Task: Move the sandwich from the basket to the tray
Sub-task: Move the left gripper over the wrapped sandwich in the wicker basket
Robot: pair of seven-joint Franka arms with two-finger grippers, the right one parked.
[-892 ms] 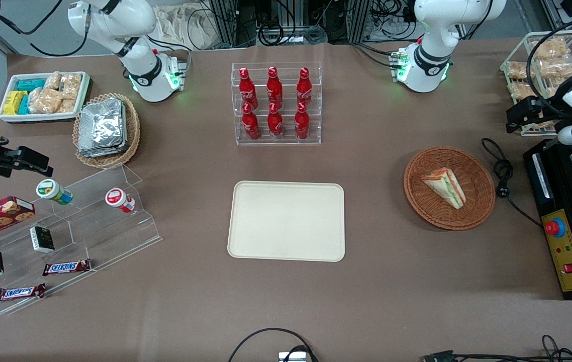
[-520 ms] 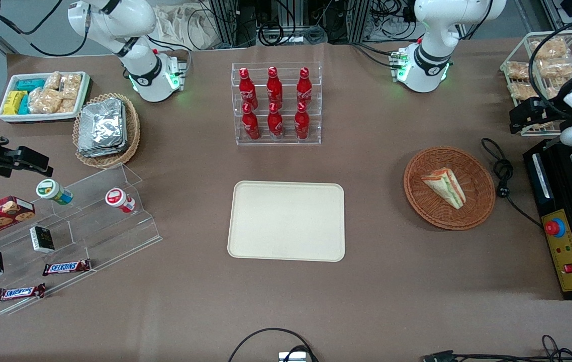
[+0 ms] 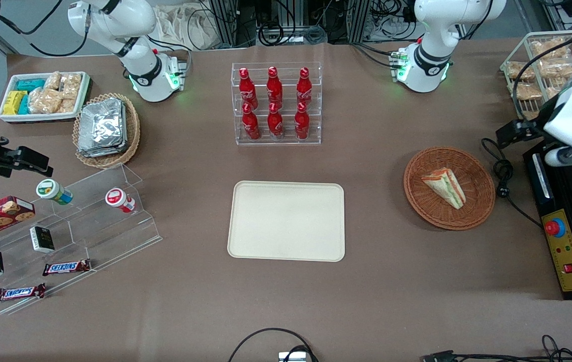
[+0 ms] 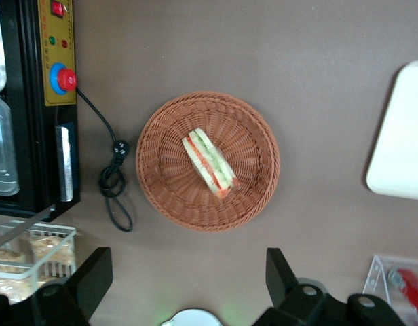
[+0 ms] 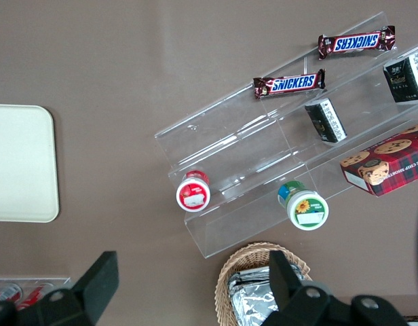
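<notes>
The end effector point(image 4: 185, 282) has moved nearer the basket point(image 3: 449, 188).

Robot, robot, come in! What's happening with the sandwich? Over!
Gripper open, high above the basket, holding nothing. Sandwich lying in basket, untouched. Tray bare. Nothing in the way.

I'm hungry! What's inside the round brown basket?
One sandwich lies in the basket. What's under it is covered. The hand is open, high above.
</notes>
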